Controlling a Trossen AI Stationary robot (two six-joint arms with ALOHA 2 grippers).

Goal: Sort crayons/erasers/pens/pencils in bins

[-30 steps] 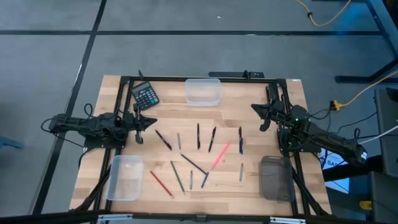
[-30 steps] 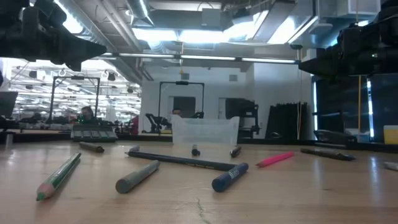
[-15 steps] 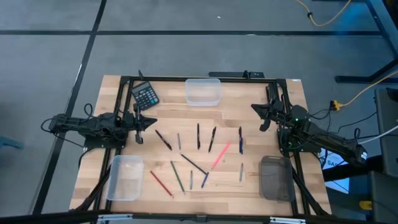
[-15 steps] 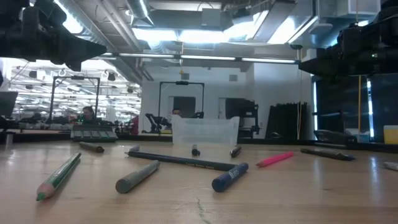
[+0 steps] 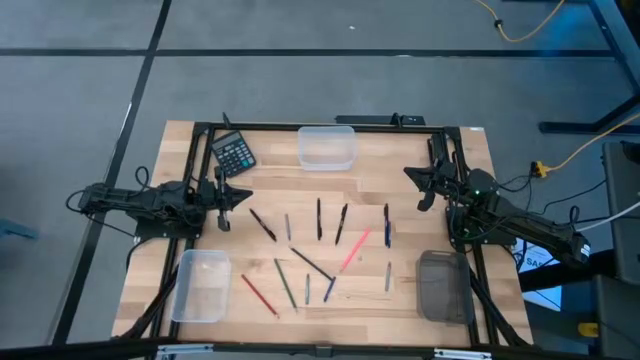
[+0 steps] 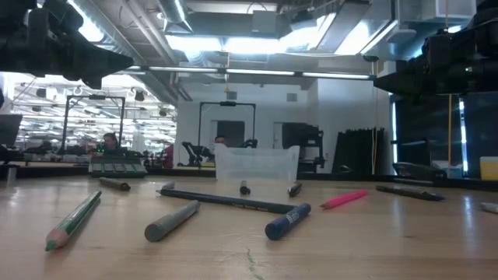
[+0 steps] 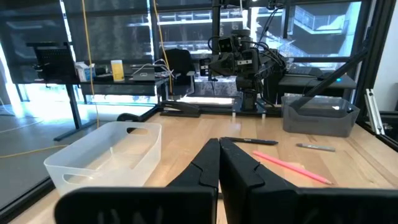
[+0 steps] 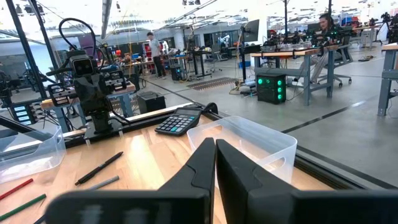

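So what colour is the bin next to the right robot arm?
The bin is smoky dark grey, unlike the two clear ones. It shows best in the high view.

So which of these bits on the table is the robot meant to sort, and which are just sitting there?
Part of the job:
- thin pens and pencils scattered mid-table, including a pink one
- two clear plastic bins
- smoky grey plastic bin

Just lying about:
- black calculator at a far corner
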